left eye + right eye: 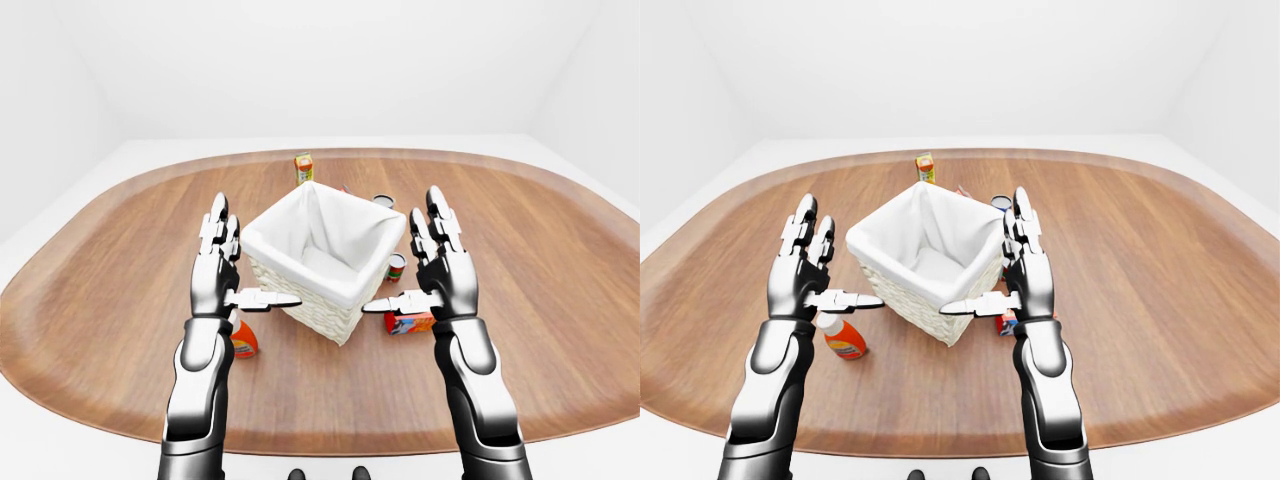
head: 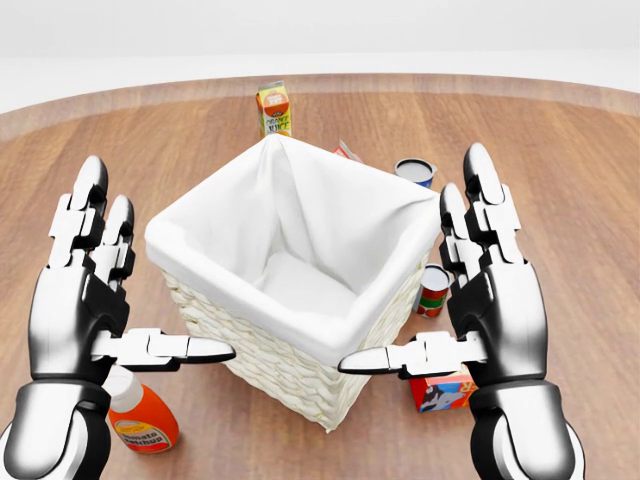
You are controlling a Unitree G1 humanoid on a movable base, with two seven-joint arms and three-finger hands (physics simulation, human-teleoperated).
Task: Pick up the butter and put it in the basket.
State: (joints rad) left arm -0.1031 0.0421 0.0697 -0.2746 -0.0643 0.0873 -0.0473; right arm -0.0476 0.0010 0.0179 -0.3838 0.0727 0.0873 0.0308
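Between your two raised hands stands the wicker basket (image 2: 300,290) with its white cloth liner, empty inside, on the wooden table (image 1: 560,300). Your left hand (image 2: 85,290) is spread wide, fingers up and thumb pointing toward the basket wall, holding nothing. Your right hand (image 2: 490,300) mirrors it on the other side, likewise splayed and empty, thumb tip close to the basket's lower corner in the head view.

Just below your right thumb lies the butter box (image 2: 442,390), a red-orange carton lying on the table beside the basket; your palm hides part of it, and the hand is above it rather than on it. Just inward of your right fingers a small red-labelled can (image 2: 433,291) stands upright beside the basket. Left of those fingertips in the head view stands a second can (image 2: 414,172), open-topped. Higher still, past the basket's far corner, an orange juice carton (image 2: 273,109) stands upright.

Under your left thumb a tomato ketchup bottle (image 2: 140,415) with a white cap lies tilted on the table, apart from the hand and near the basket's lower left side.

A thin red-and-white item peeks over the basket's far rim; you cannot tell what it is.
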